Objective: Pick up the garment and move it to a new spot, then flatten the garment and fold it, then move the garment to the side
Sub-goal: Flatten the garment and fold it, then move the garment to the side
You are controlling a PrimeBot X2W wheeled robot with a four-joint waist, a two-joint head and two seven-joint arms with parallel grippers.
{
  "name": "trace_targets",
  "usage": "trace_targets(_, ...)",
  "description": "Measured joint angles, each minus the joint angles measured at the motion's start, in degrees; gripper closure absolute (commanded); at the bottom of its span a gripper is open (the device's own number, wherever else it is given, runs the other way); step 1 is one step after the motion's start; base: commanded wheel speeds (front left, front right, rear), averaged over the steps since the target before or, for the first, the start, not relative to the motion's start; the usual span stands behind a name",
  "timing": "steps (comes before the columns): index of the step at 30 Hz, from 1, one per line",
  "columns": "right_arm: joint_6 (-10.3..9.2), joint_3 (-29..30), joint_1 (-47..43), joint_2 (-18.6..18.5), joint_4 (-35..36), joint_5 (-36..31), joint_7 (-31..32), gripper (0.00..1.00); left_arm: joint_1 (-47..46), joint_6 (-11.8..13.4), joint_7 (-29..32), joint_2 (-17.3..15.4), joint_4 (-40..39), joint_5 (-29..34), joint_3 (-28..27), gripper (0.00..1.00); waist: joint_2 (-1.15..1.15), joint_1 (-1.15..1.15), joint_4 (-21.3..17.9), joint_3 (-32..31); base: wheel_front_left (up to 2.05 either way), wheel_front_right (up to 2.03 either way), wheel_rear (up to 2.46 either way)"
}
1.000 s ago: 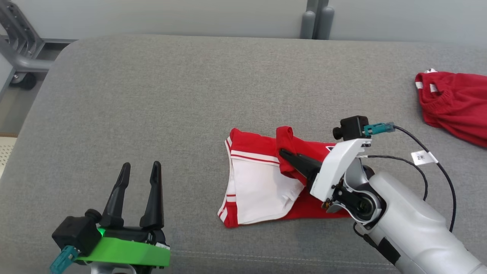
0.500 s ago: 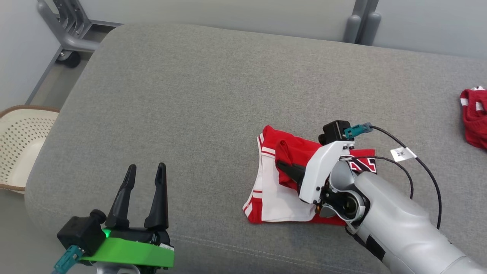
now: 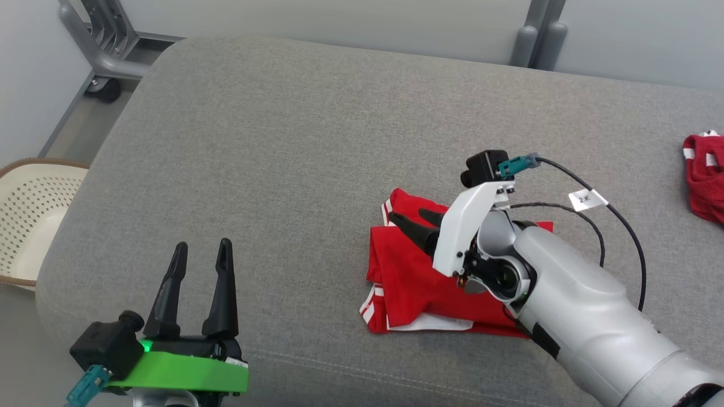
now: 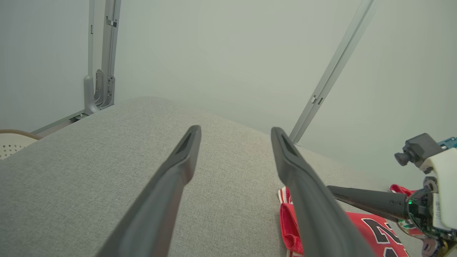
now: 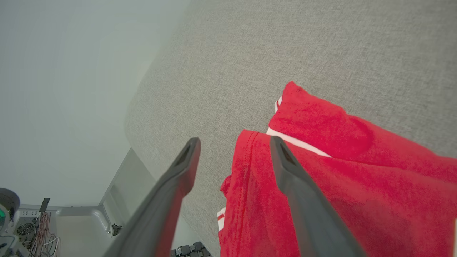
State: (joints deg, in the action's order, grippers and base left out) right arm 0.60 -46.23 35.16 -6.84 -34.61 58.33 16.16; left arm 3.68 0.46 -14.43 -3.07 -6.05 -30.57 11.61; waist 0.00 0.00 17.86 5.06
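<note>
Hovering: right gripper (image 3: 408, 215) spread over garment (image 3: 413, 282) (nothing held) | left gripper (image 3: 203, 244) spread, empty

This looks like a robotics test lab or data-collection room, not a home. A padded counter (image 3: 283, 141) covered in grey fabric stands against bare, pale wall panels (image 3: 317, 22) joined by grey metal posts (image 3: 534, 42). At its far left corner is a grey metal frame (image 3: 104, 62) on a caster (image 3: 106, 89), with a perforated cream basket (image 3: 28, 220) on the floor nearby. The right wrist view shows loose cables (image 5: 39, 228) and a small fan unit (image 5: 25, 228) down on the floor, and a wire on the robot's arm carries a paper tag (image 3: 587, 199).
</note>
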Motion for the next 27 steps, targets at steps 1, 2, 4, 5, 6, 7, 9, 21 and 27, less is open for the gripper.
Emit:
trace_targets(1, 0.07, 0.3, 0.5, 0.0, 0.1, 0.0, -0.5, 0.00, 0.0, 0.0, 0.0, 0.0, 0.0, 0.0, -0.1, 0.00, 0.00, 0.00, -0.3, 0.0, 0.00, 0.00, 0.00)
trace_targets(2, 0.25, 0.7, 1.2, 0.0, 0.3, 0.0, -1.1, 0.00, 0.0, 0.0, 0.0, 0.0, -0.1, 0.0, -0.2, 0.00, 0.00, 0.00, -0.6, -0.1, 0.00, 0.00, 0.00)
trace_targets(4, 0.59, 2.0, 2.4, -0.4, 0.7, -0.3, -2.5, 0.00, 0.1, 0.0, 0.0, 0.0, -0.3, 0.0, -0.3, 0.00, 0.00, 0.00, -1.2, -0.2, 0.00, 0.00, 0.00)
trace_targets(5, 0.66, 2.5, 2.9, -0.8, 0.9, -0.5, -3.1, 0.00, 0.1, 0.0, 0.0, 0.0, -0.4, 0.0, -0.3, 0.00, 0.00, 0.00, -1.6, -0.2, 0.00, 0.00, 0.00)
trace_targets(6, 0.89, 3.0, 3.3, -1.4, 0.9, -0.6, -3.6, 0.00, 0.1, 0.0, 0.0, 0.0, -0.5, 0.1, -0.4, 0.00, 0.00, 0.00, -1.9, -0.3, 0.00, 0.00, 0.00)
trace_targets(7, 0.90, 3.4, 3.6, -2.1, 1.0, -0.9, -4.1, 0.00, 0.1, 0.0, 0.0, 0.0, -0.7, 0.1, -0.6, 0.00, 0.00, 0.00, -2.3, -0.3, 0.00, 0.00, 0.00)
trace_targets(9, 1.37, 3.9, 3.6, -3.9, 1.0, -1.4, -4.9, 0.00, 0.1, 0.0, 0.0, 0.0, -1.0, 0.1, -0.6, 0.00, 0.00, 0.00, -3.1, -0.4, 0.00, 0.00, 0.00)
trace_targets(21, 2.89, 3.9, -3.1, -10.0, 0.5, -1.9, -7.0, 0.00, 0.4, -0.4, 0.0, 0.1, -2.0, 0.6, -0.3, 0.00, 0.00, 0.00, -8.6, -0.3, 0.00, 0.00, 0.00)
trace_targets(27, 2.93, 4.3, -5.5, -11.4, 0.2, -1.5, -8.1, 0.00, 0.4, -0.9, 0.0, 0.1, -2.1, 1.0, 0.7, 0.00, 0.00, 0.00, -9.9, 1.1, 0.00, 0.00, 0.00)
